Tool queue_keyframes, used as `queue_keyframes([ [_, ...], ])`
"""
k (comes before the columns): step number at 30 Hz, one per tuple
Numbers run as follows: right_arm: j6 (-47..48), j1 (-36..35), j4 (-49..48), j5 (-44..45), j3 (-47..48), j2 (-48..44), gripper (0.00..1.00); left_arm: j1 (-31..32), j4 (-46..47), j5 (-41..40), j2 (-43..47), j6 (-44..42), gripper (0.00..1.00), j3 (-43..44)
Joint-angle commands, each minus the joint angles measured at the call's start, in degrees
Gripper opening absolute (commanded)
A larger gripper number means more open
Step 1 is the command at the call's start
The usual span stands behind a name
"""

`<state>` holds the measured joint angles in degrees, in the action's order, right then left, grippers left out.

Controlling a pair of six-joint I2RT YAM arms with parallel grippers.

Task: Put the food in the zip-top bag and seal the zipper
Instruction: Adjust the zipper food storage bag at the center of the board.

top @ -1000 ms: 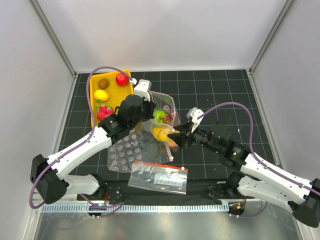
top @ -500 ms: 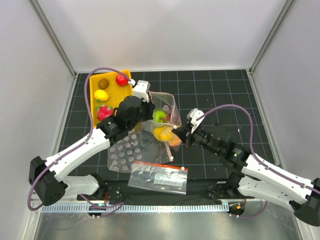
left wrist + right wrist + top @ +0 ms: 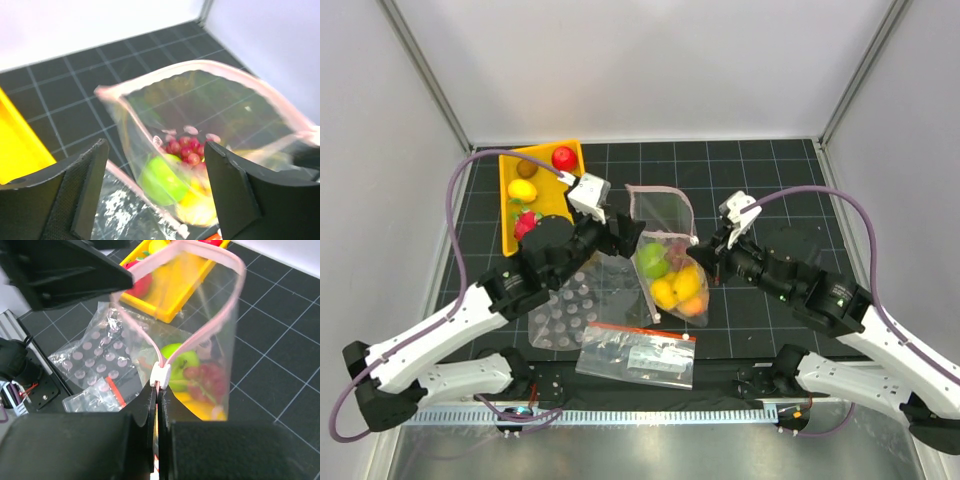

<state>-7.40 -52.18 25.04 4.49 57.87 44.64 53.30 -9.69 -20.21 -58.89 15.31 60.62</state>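
Observation:
The zip-top bag (image 3: 665,250) hangs upright at mid-table, its mouth gaping wide. Its pink zipper (image 3: 150,270) loops round the mouth. Inside lies the food: a green apple (image 3: 162,180), red grapes (image 3: 187,147), yellow pieces (image 3: 667,291) and an orange fruit (image 3: 693,306). My right gripper (image 3: 160,390) is shut on the zipper edge just under its white end (image 3: 161,374); from above the right gripper (image 3: 705,252) sits at the bag's right side. My left gripper (image 3: 615,232) stands open just left of the bag. In its wrist view the left gripper (image 3: 156,150) has both fingers clear of the plastic.
A yellow tray (image 3: 510,215) at the back left holds a red fruit (image 3: 563,157), a lemon (image 3: 523,189) and a strawberry-like piece (image 3: 527,222). A bubble sheet (image 3: 565,300) lies under the left arm. A printed bag with a red band (image 3: 638,352) lies near the front.
My right gripper shut on the bag's zipper edge and lifted the bag. My left gripper opened, let the bag go and rose.

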Motion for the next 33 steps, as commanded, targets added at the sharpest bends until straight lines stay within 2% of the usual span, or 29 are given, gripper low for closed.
queue_keyframes([
  [1,-0.78,-0.37,3.52,-1.94,3.04,0.45,0.01,2.24,2.57,-0.36,4.22,-4.49,0.82,0.29],
  [5,0.36,-0.29,3.96,-3.7,3.22,0.09,0.01,4.27,4.67,0.16,7.38,-7.31,0.9,-0.76],
  [6,0.45,-0.29,4.14,-6.83,3.3,0.01,0.01,4.71,5.12,1.12,8.17,-9.23,0.9,-0.94],
  [9,1.07,-0.29,4.41,-9.06,3.22,-0.26,0.01,6.9,8.19,7.36,9.23,-13.28,0.93,-1.56],
  [10,1.16,-0.29,4.49,-10.11,3.13,-0.35,0.01,7.6,9.33,12.25,9.41,-15.03,0.97,-1.91],
  [12,1.33,-0.29,4.67,-10.64,3.04,-0.61,0.01,7.78,9.43,20.0,9.41,-20.21,0.98,-2.35],
  [17,1.6,-0.29,4.49,-13.62,2.87,-1.49,0.01,7.79,9.87,30.55,7.22,-31.55,0.93,-2.09],
  [20,1.86,-0.2,4.85,-15.21,2.78,-2.01,0.01,7.7,3.21,38.27,4.15,-39.35,0.85,1.24],
  [26,2.56,-0.29,5.37,-18.29,2.87,-2.28,0.01,6.91,-6.38,46.39,-3.41,-46.5,0.79,7.84],
  [31,3.27,-0.29,6.25,-19.78,3.22,-1.66,0.01,4.01,-13.75,58.14,-7.28,-51.43,0.65,12.67],
  [33,3.44,-0.29,6.43,-19.87,3.39,-1.58,0.01,3.83,-15.87,59.75,-8.68,-52.57,0.64,14.43],
])
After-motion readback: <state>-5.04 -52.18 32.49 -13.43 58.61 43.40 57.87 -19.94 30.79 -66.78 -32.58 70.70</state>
